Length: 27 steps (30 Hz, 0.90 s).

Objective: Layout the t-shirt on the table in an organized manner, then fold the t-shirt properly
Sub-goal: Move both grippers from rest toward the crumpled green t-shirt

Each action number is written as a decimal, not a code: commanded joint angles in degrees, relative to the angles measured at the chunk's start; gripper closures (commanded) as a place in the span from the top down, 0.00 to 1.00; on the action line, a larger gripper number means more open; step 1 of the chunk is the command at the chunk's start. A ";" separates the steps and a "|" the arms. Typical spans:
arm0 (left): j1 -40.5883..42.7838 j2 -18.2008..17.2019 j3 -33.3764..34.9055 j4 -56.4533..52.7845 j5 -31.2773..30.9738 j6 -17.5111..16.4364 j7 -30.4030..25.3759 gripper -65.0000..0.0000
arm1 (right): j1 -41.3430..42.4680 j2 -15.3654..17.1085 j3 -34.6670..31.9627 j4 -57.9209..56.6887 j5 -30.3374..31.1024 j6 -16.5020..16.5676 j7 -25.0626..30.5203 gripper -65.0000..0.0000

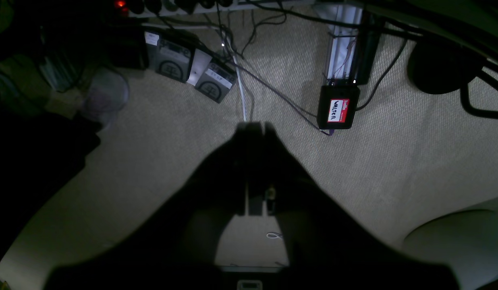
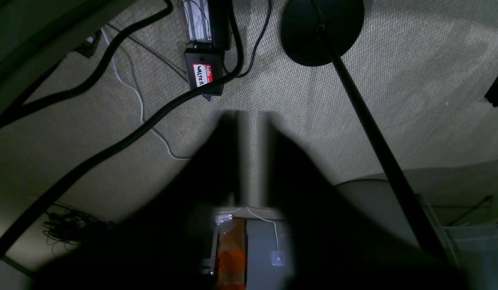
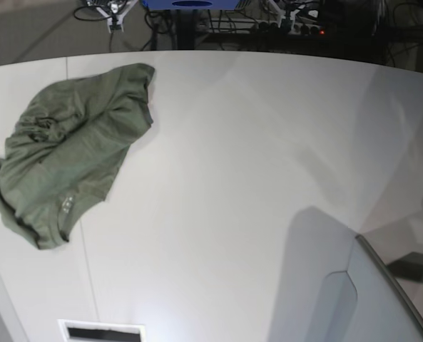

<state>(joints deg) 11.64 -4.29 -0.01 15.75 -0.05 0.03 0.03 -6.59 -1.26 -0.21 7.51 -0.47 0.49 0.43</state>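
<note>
So both arms are hanging off the table right now, pointing down at the carpet. In the left wrist view the left gripper (image 1: 255, 127) is sitting with its fingers pressed together, holding nothing, with a black box with a red name sticker (image 1: 337, 109) on the floor beyond it. Same story on the other side: the right gripper (image 2: 251, 117) looks a touch gapped at the tips but it's basically closed and empty, hovering over cables and a round black lamp base (image 2: 321, 30).

Moving out to the base view, neither gripper is showing on the table (image 3: 232, 178) at all. The t-shirt (image 3: 72, 153) is lying crumpled in a heap at the far left of that view, one edge hanging near the table's left side, its long axis running diagonally from lower left up toward the far edge.

Since the right arm is the one on that view's left, I'm guessing it's the nearer one, so it should probably be reaching in first.
</note>
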 commanded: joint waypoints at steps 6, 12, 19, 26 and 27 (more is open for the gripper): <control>0.62 -0.32 -0.03 0.12 0.10 0.27 -0.16 0.00 | -0.40 -0.11 0.34 0.10 0.07 -0.18 0.06 0.08; 0.62 -0.41 -0.03 0.21 0.10 0.27 -0.16 0.00 | -0.40 -0.11 0.34 0.10 0.07 -0.10 0.06 0.08; 0.71 -0.41 0.58 0.21 0.54 0.27 -0.16 0.00 | -1.10 -0.11 0.34 0.01 0.07 -0.10 0.06 0.08; 3.79 -1.73 0.23 4.60 0.10 0.27 -0.16 0.00 | -3.12 -0.11 0.08 2.65 -0.10 -0.27 -0.47 0.00; 4.76 -1.90 0.05 6.71 0.10 0.27 -0.16 0.00 | -4.00 -0.11 0.08 4.14 -0.10 -0.27 -0.73 0.00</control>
<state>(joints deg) 16.05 -5.80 0.10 22.33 0.10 0.03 0.40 -10.17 -1.26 0.01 11.84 -0.47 0.47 -0.05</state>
